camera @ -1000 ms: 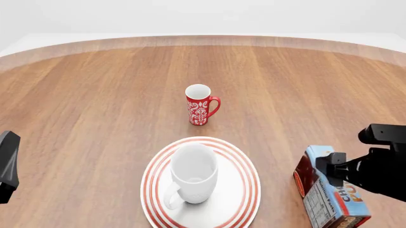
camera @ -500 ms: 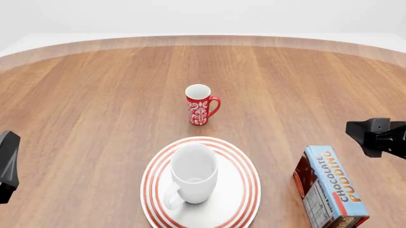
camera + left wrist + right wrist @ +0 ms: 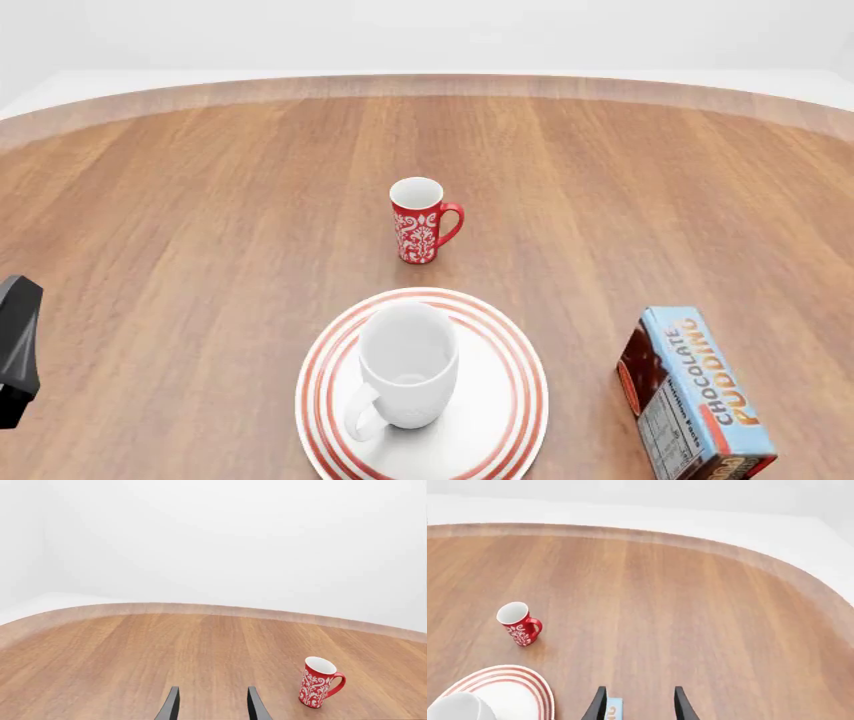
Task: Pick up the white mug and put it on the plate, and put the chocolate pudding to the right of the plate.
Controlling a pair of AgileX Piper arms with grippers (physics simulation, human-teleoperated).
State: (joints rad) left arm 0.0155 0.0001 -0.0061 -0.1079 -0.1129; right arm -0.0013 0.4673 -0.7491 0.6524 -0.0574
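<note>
You have four things on the wooden table (image 3: 200, 200): two mugs, one plate and one carton. The white mug (image 3: 404, 366) stands upright on the plate (image 3: 514, 400), low in the middle of the front view, its handle turned toward the lower left of the frame; what shows of its inside looks bare. The plate carries concentric red rings around its rim, and the mug sits a little left of its middle. The second mug, the red mug (image 3: 422, 221) with a white pattern, stands alone above the plate near the centre of the frame, well apart from it, handle to the right; its inside is white.

The chocolate pudding (image 3: 694, 400) stands in the lower right corner, just beside the plate's right edge without touching it. Its light blue face reads "CHOCOLATE PUDDING" in orange letters running up the carton; the small print on its side is too fine to read.

Your left gripper (image 3: 211, 705) has its fingers spread, with bare wood between them; a dark part of that arm shows at the front view's left edge. Your right gripper (image 3: 637, 704) is spread too, drawn back from the carton, out of the front view.
</note>
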